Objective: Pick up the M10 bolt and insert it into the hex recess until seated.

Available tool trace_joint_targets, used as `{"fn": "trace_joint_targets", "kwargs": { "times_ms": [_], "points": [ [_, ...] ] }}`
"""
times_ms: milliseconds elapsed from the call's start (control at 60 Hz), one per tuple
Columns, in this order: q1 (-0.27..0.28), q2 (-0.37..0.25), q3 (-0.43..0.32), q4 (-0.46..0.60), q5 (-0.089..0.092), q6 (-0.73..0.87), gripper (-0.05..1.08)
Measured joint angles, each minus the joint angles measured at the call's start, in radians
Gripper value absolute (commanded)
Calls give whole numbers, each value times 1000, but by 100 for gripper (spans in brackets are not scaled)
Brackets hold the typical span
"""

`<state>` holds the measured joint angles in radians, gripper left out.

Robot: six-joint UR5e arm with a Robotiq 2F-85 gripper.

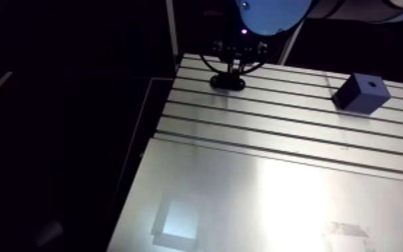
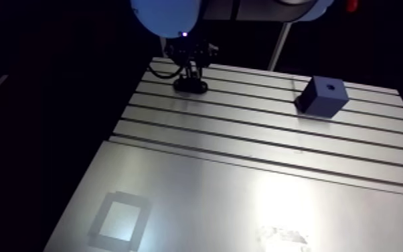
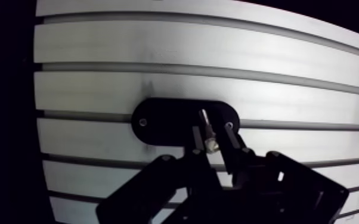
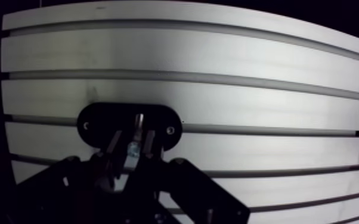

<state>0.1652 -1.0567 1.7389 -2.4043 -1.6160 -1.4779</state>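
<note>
Bolt (image 3: 208, 142) standing in black holder (image 3: 158, 122), straddled by spread end effector (image 3: 212, 127); blue recess block (image 1: 361, 92) at 3 o'clock in the arm view, well apart.

The table (image 2: 244, 194) is seen as silver-grey, striped with dark parallel slots. The block (image 2: 325, 96) is coloured dark blue, with a black hole on top. The oval plate (image 3: 164, 122) and the gripper (image 3: 212, 132) are rendered black; the bolt (image 3: 206, 119) is shown pale silver.
</note>
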Motion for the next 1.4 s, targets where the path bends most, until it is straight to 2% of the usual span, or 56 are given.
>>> {"fn": "trace_joint_targets", "kwargs": {
  "times_ms": [500, 1017, 1217, 1400],
  "points": [
    [1, -16, -8, 1, 7, 0, 73],
    [-14, -75, -38, 17, 4, -13, 79],
    [-25, -119, -51, 71, 5, -50, 84],
    [-38, -169, -65, 174, 6, -71, 86]
  ]
}}
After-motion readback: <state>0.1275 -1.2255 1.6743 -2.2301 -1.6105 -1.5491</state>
